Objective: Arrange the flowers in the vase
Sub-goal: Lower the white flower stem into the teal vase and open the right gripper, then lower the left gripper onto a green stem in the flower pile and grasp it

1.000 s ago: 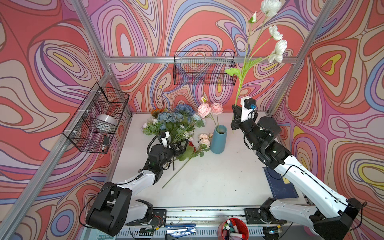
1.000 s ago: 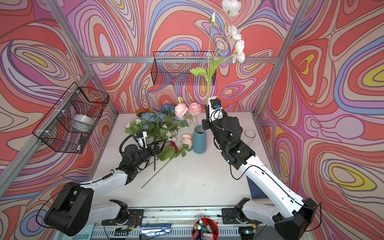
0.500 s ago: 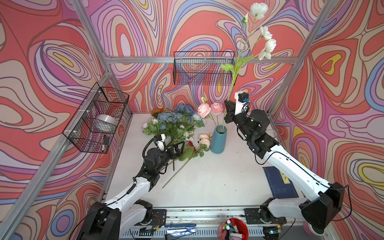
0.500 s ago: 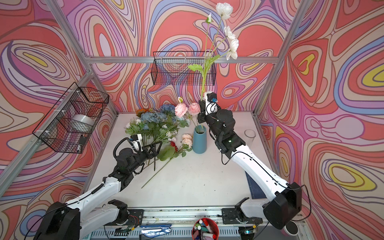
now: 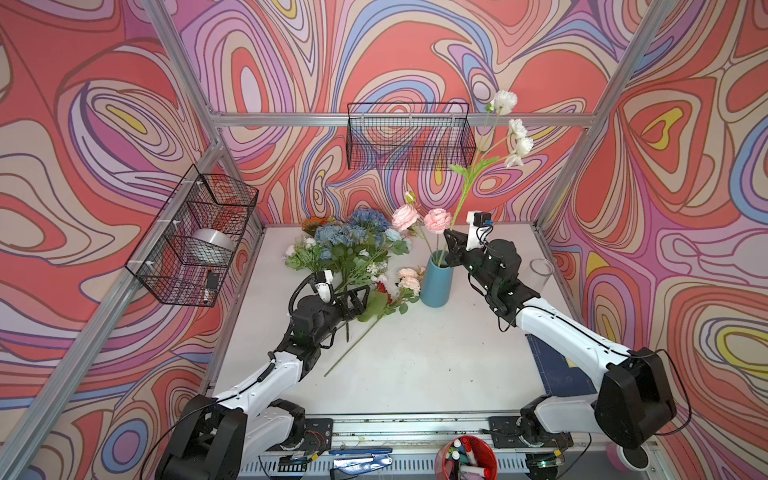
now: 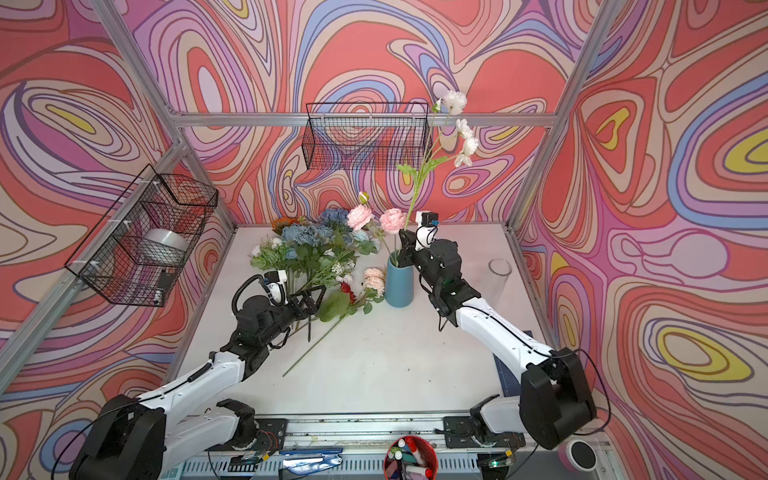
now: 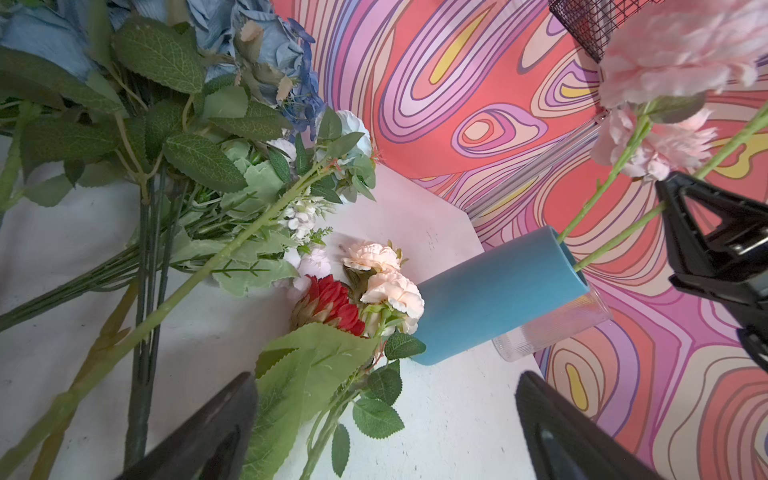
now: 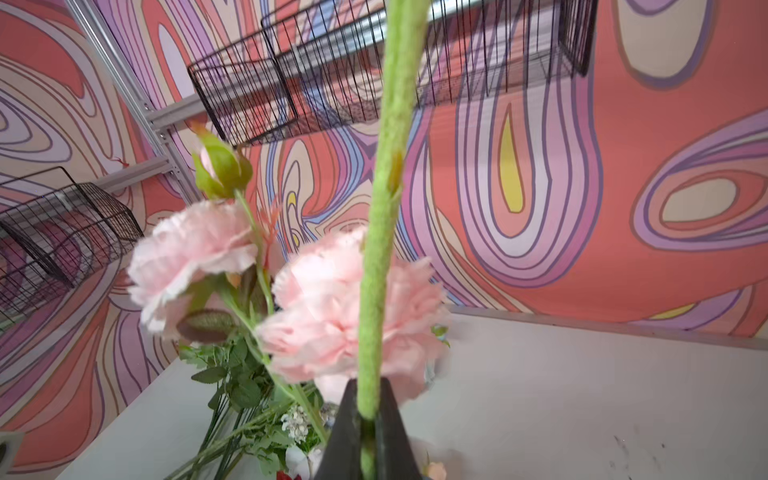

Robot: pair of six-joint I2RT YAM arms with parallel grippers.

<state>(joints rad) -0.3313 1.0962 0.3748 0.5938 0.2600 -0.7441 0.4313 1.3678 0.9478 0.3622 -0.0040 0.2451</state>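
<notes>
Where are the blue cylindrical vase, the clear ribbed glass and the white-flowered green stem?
Blue cylindrical vase (image 5: 435,283): in a top view, outer wall.
Clear ribbed glass (image 5: 541,279): in a top view, side wall.
White-flowered green stem (image 8: 375,266): right wrist view, mid-stem.

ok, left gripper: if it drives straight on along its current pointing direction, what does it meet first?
Likely the big green leaf of the red daisy sprig, which lies right at the mouth of the open left gripper. The blue vase stands beyond. Depth is unclear.
</notes>
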